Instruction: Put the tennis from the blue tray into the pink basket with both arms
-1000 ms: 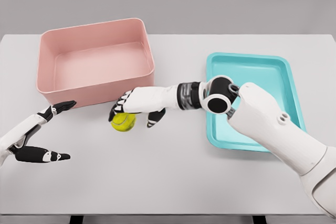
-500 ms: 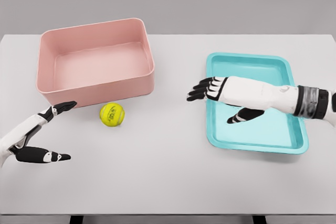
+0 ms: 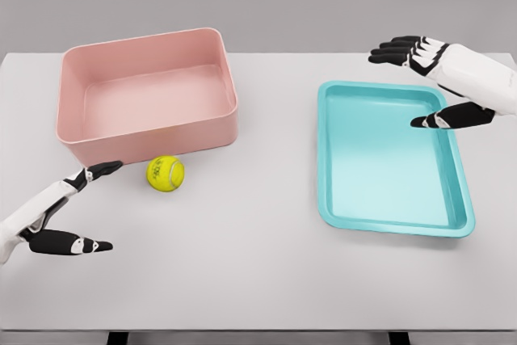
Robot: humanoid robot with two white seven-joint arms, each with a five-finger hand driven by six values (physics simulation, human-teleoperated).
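The pink basket sits in the upper left of the frame, a deep rectangular tub with rounded corners, smooth matte walls and a thin rim; its inside shows only its own bare floor. The blue tray lies right of centre, a shallow teal rectangle with a raised lip and rounded corners, its glossy floor holding nothing. Both stand on a flat, pale grey table that fills most of the frame. The tennis ball rests on the table itself, just below the basket's near wall and slightly left of the basket's lower right corner, close to that wall but apart from it; it is a yellow-green sphere with a fuzzy look and a faint pale seam curving over it. No writing or brand mark can be read on any object. The left hand shows at the lower left, white with black fingertips, fingers spread wide with the forefinger pointing toward the ball and the thumb stretched out below; it holds nothing. The right hand hovers at the upper right above the tray's far right corner, fingers extended leftward, thumb hanging apart beneath, holding nothing.
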